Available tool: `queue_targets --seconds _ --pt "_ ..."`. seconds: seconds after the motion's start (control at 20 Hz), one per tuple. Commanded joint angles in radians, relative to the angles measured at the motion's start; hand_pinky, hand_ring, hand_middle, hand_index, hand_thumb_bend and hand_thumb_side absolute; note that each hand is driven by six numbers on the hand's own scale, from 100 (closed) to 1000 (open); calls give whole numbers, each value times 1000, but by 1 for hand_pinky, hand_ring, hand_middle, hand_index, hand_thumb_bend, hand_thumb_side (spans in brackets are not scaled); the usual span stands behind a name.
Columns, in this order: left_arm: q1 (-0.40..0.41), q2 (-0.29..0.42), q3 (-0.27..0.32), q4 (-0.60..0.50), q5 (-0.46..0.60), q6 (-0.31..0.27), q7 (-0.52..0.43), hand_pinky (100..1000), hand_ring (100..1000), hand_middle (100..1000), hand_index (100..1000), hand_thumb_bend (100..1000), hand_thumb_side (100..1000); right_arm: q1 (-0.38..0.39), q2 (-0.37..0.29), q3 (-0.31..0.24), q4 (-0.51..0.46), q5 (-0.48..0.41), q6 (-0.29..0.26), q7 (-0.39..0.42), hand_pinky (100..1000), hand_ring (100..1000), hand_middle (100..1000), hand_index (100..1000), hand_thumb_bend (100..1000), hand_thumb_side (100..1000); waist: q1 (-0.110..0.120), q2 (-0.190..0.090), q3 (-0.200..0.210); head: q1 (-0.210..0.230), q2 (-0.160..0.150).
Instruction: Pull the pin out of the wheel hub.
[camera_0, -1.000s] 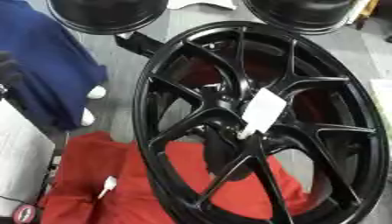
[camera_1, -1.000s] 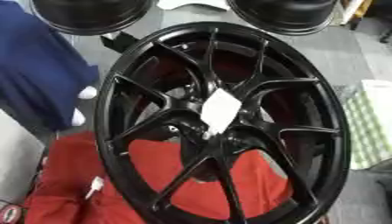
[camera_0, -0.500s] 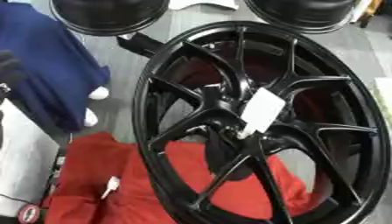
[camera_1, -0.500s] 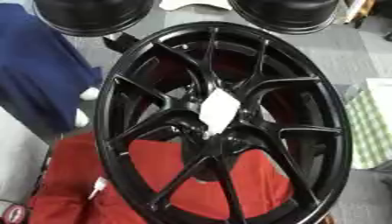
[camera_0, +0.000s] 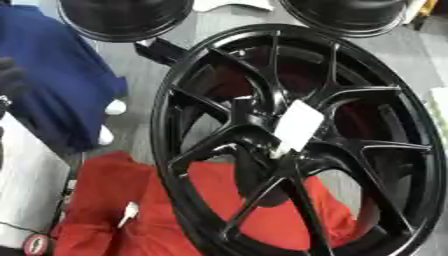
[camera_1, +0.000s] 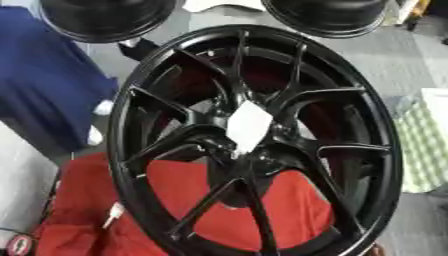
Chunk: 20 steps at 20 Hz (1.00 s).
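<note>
Filling both views, the black wheel hub (camera_0: 297, 145) carries a white tag (camera_0: 297, 125); neither hand shows.

A: What colour is the big round metal wheel with thin spokes (camera_0: 350, 150)?

B: Black all over, and a bit shiny. There is a flat white card (camera_0: 297, 125) on the middle of the wheel.

A: And under the wheel?

B: A plain red cloth (camera_0: 114, 200). A little white bit (camera_0: 129, 212) lies on the red cloth, left of the wheel.

A: What is the blue thing left of the wheel?

B: A dark blue cloth (camera_0: 52, 80), with no pattern. Above the wheel are two more round black things (camera_1: 105, 17).

A: Any patterns?

B: Yes, right of the wheel there is a green and white checked cloth (camera_1: 424, 150). The floor (camera_1: 385, 55) is grey.
</note>
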Motion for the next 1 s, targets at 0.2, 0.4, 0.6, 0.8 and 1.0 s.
queue_targets --seconds 0.2,0.4,0.6,0.8,1.0 --pt "-4 6 9 -18 1 -1 -2 811 772 702 826 135 631 -18 -25 -6 -38 0 45 -46 767 847 863 850 106 100 6 -15 3 -4 -2" --pt "-5 4 8 -18 1 -2 -4 810 771 702 825 134 632 -26 -17 0 -83 -51 28 -93 738 803 798 819 100 205 7 -14 5 -5 -4" --pt "-8 4 7 -18 2 -2 -5 810 771 702 825 134 630 -29 -3 22 -183 -107 3 -163 709 742 718 778 100 502 12 -14 7 -8 -6" --pt "-13 5 5 -18 4 -6 -7 810 772 702 825 132 627 -28 22 61 -347 -187 -24 -237 681 697 655 740 100 593 19 -13 10 -15 -7" --pt "-19 4 2 -18 4 -9 -10 810 771 702 824 132 626 -28 48 110 -506 -282 -51 -330 661 670 620 716 100 610 25 -10 15 -23 -8"
